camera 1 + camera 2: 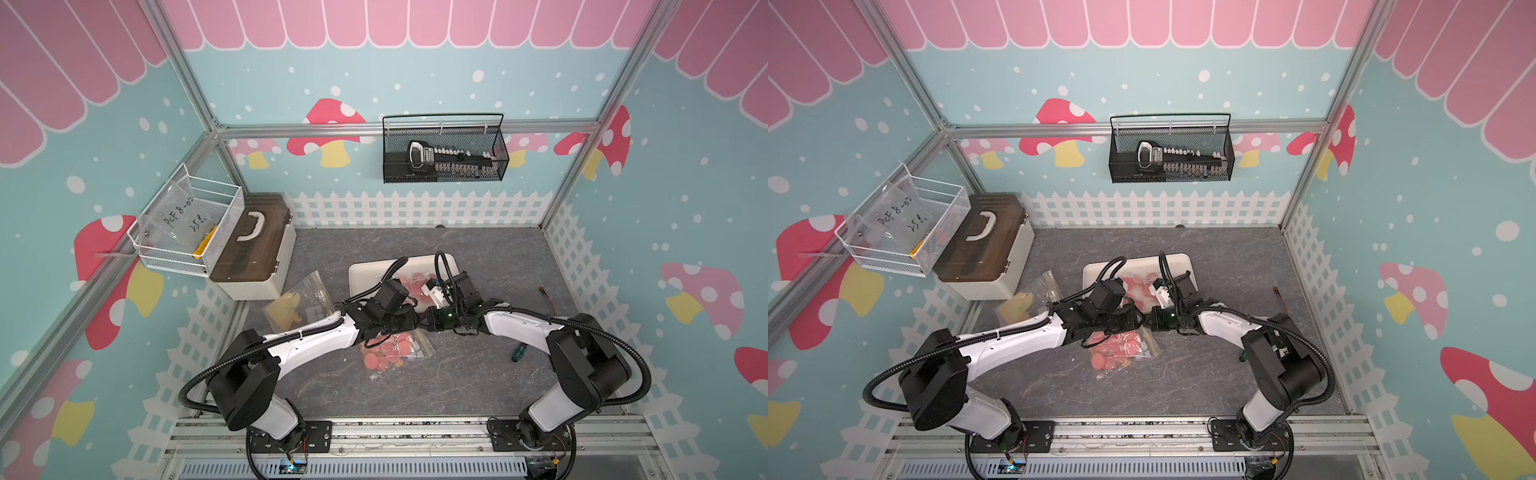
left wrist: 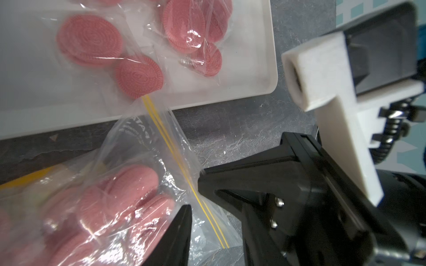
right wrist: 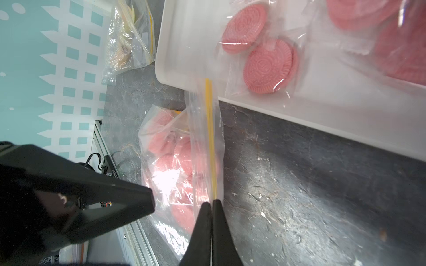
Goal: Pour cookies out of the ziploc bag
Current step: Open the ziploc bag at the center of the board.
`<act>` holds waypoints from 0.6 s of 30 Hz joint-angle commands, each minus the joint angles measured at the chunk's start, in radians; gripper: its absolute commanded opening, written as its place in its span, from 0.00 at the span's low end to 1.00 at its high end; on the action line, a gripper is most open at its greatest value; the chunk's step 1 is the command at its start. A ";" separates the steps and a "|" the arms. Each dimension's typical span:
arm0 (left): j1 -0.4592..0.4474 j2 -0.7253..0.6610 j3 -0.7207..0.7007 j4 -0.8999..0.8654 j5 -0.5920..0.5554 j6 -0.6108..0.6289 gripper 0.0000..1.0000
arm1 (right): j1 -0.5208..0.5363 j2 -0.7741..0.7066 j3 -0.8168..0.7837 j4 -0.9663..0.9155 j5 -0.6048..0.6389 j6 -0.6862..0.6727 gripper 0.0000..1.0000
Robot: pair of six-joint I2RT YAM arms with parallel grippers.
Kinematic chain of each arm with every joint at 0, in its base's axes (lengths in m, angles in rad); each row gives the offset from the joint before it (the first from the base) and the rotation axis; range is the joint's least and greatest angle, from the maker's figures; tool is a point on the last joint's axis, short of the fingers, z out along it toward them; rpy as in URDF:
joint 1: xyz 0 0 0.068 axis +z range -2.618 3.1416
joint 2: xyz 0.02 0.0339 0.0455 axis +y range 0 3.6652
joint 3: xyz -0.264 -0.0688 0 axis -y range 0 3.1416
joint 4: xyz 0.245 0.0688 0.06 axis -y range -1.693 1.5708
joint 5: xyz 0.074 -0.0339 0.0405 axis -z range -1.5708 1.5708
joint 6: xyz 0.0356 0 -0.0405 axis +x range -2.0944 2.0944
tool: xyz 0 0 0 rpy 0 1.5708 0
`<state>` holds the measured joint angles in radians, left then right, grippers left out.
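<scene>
Shows, right at the right wrist lens, the right gripper [image 3: 211,202] with black fingers [image 3: 202,228] clenched flat on the yellow zip strip [image 3: 210,138] of the ziploc bag [image 3: 175,161]. Sets it nose to nose with the left gripper [image 3: 146,202], with elbows bent and forearms reaching in from the worktop's [image 1: 478,374] front edge. Shows the left fingers still apart; that grip is not yet closed. Finds embossed round pink cookies [image 1: 388,349] inside the crinkled clear bag, mid-worktop, just frontward of the glossy white tray [image 1: 360,272], and more in clear wrappers on that tray. Blurs those nearest the left wrist lens.
</scene>
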<state>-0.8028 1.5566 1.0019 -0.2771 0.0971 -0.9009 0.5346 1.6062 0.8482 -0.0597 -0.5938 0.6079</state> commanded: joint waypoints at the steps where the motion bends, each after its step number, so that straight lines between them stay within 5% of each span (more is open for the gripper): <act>1: -0.004 0.031 -0.008 0.027 -0.029 -0.042 0.40 | -0.001 -0.027 -0.018 -0.011 0.011 -0.005 0.00; 18: -0.003 0.075 -0.022 0.055 -0.079 -0.071 0.38 | 0.008 -0.025 -0.018 -0.012 0.017 -0.014 0.00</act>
<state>-0.8028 1.6077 0.9867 -0.2413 0.0448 -0.9398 0.5377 1.6062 0.8368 -0.0601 -0.5827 0.6067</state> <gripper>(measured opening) 0.384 0.047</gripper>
